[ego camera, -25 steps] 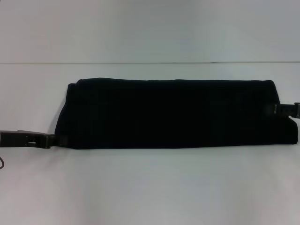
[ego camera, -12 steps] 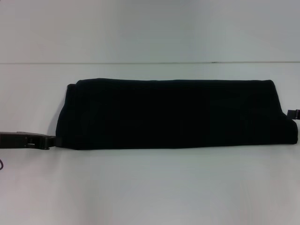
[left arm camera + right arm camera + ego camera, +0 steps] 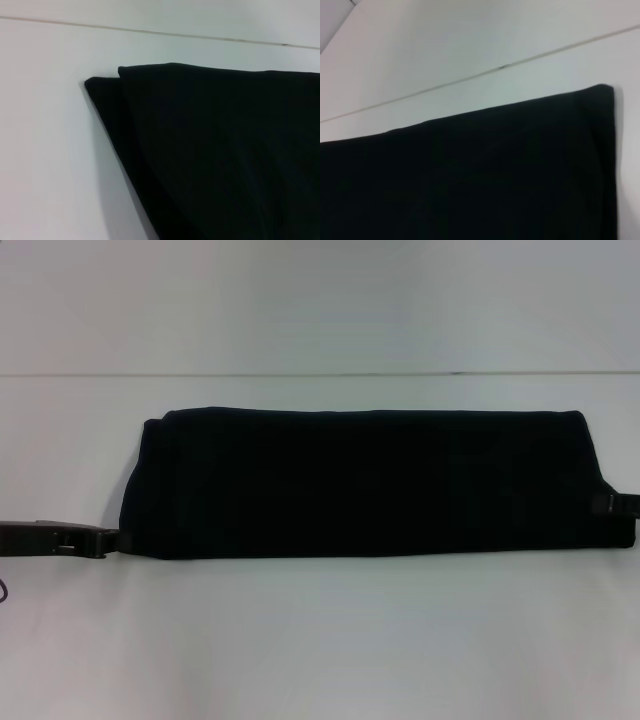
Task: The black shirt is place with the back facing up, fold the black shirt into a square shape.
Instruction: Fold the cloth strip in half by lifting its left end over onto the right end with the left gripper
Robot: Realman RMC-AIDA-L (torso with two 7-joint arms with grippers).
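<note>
The black shirt [image 3: 365, 483] lay on the white counter [image 3: 320, 640] as one long, flat band, running from left to right. It was already folded lengthways, so it was much longer than it was wide. No letters showed on top. In the left wrist view, the left end of the black shirt [image 3: 220, 155] showed two layers, one edge peeking out past the other. In the right wrist view, the right end of the black shirt [image 3: 470, 175] looked flat, with a neat corner.

The left end effector [image 3: 100, 540] sat low at the near left corner of the shirt, just touching its edge. It had hardly moved in the last second. I could not tell if its fingers were apart or together.

The right end effector [image 3: 615, 504] was the one that changed. A second ago it was at the right end, a bit farther back. Then it pulled away almost out of sight. Now it was back at the right end, nearer this time and close to the near right corner. I could not tell if it was gripping the cloth.

I think both arms were getting ready at the near corners. The long band most likely still needed to be folded end over end to make a square.
</note>
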